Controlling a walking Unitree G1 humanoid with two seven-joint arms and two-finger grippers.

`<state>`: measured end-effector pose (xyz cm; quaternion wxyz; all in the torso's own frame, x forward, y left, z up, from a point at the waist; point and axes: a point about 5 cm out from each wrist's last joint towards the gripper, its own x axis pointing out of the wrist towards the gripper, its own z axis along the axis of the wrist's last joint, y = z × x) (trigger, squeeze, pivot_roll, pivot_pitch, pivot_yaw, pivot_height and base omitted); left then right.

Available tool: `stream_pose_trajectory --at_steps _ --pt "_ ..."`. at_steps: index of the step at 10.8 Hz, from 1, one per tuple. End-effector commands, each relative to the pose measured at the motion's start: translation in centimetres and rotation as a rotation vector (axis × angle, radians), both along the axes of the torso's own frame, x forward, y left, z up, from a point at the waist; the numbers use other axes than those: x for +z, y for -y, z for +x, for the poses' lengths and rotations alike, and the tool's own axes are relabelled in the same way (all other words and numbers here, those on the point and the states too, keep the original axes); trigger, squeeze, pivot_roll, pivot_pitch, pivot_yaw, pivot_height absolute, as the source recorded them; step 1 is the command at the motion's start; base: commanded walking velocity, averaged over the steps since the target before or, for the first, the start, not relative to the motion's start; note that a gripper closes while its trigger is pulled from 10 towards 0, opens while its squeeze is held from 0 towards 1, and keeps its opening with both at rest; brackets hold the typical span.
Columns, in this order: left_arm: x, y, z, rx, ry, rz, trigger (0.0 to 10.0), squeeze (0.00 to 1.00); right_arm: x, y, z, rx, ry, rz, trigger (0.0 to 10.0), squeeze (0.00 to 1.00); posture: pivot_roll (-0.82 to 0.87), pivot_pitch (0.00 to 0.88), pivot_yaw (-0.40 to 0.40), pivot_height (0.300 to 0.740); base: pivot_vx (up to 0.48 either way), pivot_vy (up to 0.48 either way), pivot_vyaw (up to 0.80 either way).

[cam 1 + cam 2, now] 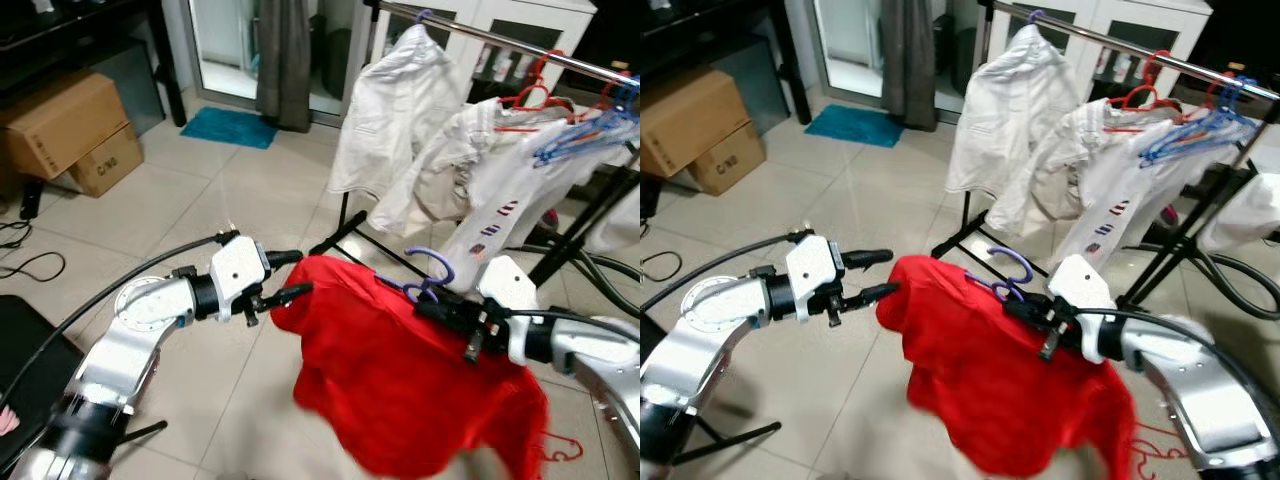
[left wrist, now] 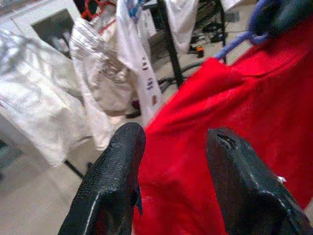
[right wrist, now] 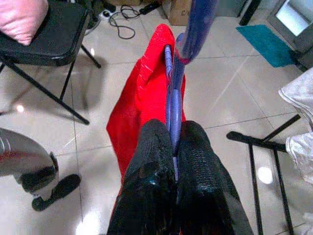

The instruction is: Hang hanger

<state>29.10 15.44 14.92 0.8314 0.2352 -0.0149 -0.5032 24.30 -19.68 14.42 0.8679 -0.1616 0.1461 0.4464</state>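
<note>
**Red shirt held up on its hanger, short of the rack**

We grip the purple hanger with our right gripper, its two black fingers clenched on the hanger's neck just below the hook. The red shirt drapes from that hanger in mid-air above the tiled floor, in front of the clothes rack. Our left gripper sits at the shirt's left shoulder edge with its fingers parted, the red cloth just beyond their tips; we cannot tell whether they touch it. On the rack's rail behind hang white garments, with red and blue hangers bunched toward its right end. Cardboard boxes stand by the far left wall.
</note>
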Motion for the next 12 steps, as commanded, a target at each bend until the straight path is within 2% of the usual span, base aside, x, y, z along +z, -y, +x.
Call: stream_pose_trajectory --at_steps 1,2,3,4,5,6,7,8,9,10,11,12 --pt "1.2 0.0 0.6 -0.002 0.054 -0.028 10.0 0.0 1.0 0.2 0.0 0.027 0.049 -0.02 0.0 0.0 -0.01 0.013 -0.034 0.74 0.0 0.0 0.0" --pt "2.8 -0.5 1.5 0.015 0.008 -0.208 10.0 1.0 1.4 0.4 0.1 0.034 0.056 -0.028 0.0 0.0 -0.01 0.01 -0.036 0.74 0.0 0.0 0.0" --pt "3.1 -0.9 1.1 -0.08 -0.12 -0.265 10.0 1.0 1.9 0.5 -0.1 0.073 0.054 -0.013 0.0 0.0 -0.01 0.014 -0.036 0.74 0.0 0.0 0.0" --pt "2.7 -1.2 0.2 -0.182 -0.168 -0.201 10.0 1.0 2.3 0.7 -0.4 0.111 0.045 -0.007 0.0 0.0 -0.01 0.019 -0.031 0.74 0.0 0.0 0.0" --pt "2.2 -1.7 -0.2 -0.236 -0.201 -0.145 10.0 1.0 2.8 0.9 -0.7 0.143 0.045 0.007 0.0 0.0 -0.01 0.024 -0.026 0.74 0.0 0.0 0.0" --pt "1.8 -2.0 -0.3 -0.245 -0.255 -0.122 10.0 1.0 3.1 1.0 -0.9 0.157 0.043 0.021 0.0 0.0 -0.01 0.026 -0.022 0.74 0.0 0.0 0.0" --pt "1.6 -2.4 -0.1 -0.225 -0.257 -0.102 10.0 1.0 3.4 1.1 -1.0 0.178 0.038 0.027 0.0 0.0 -0.01 0.028 -0.019 0.74 0.0 0.0 0.0" --pt "1.7 -2.7 0.4 -0.189 -0.207 -0.075 10.0 0.89 3.5 1.2 -1.3 0.207 0.023 0.022 0.0 0.0 -0.01 0.03 -0.017 0.74 0.0 0.0 0.0" --pt "1.8 -3.0 0.8 -0.158 -0.15 -0.036 10.0 0.0 3.5 1.2 -1.6 0.229 0.01 0.021 0.0 0.0 -0.01 0.032 -0.015 0.74 0.0 0.0 0.0" --pt "1.9 -3.5 1.3 -0.107 -0.099 -0.029 10.0 0.0 3.5 1.2 -1.6 0.234 0.005 0.025 0.0 0.0 -0.01 0.033 -0.013 0.74 0.0 0.0 0.0" --pt "1.8 -4.2 1.3 -0.093 -0.114 -0.022 10.0 0.0 3.6 1.3 -1.7 0.24 0.0 0.027 0.0 0.0 -0.01 0.035 -0.014 0.74 0.0 0.0 0.0" --pt "1.5 -4.3 0.7 -0.131 -0.164 -0.034 10.0 0.0 3.7 1.4 -1.6 0.242 0.002 0.03 0.0 0.0 -0.01 0.034 -0.015 0.74 0.0 0.0 0.0"
